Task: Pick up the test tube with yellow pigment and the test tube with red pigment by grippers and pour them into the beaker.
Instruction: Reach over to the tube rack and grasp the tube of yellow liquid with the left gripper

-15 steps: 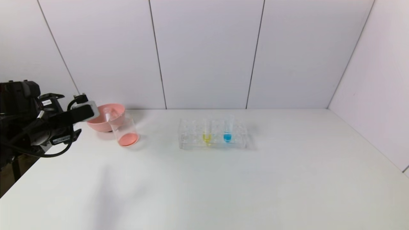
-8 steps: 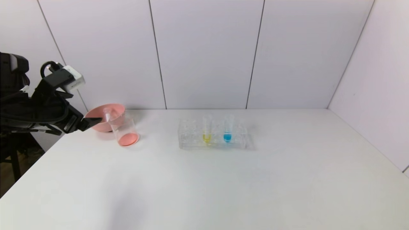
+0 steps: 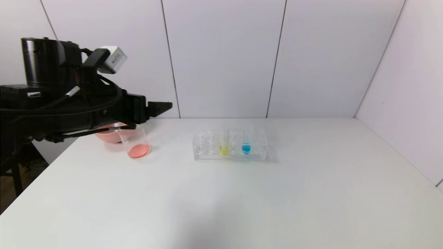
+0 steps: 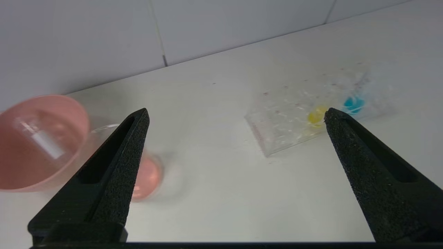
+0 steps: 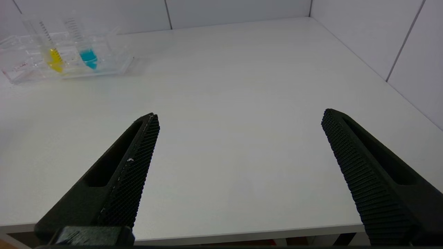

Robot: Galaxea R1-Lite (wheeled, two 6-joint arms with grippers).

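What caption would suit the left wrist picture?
Open left gripper above the table, beaker with red liquid beside pink bowl, yellow tube racked.

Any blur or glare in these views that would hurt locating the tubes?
Left wrist view: motion blur smears the rack and pink bowl, yellow tube just a blob. Right wrist view: sharp, yellow tube graduations readable. Head view: even light, no glare; soft shadow beside the beaker.
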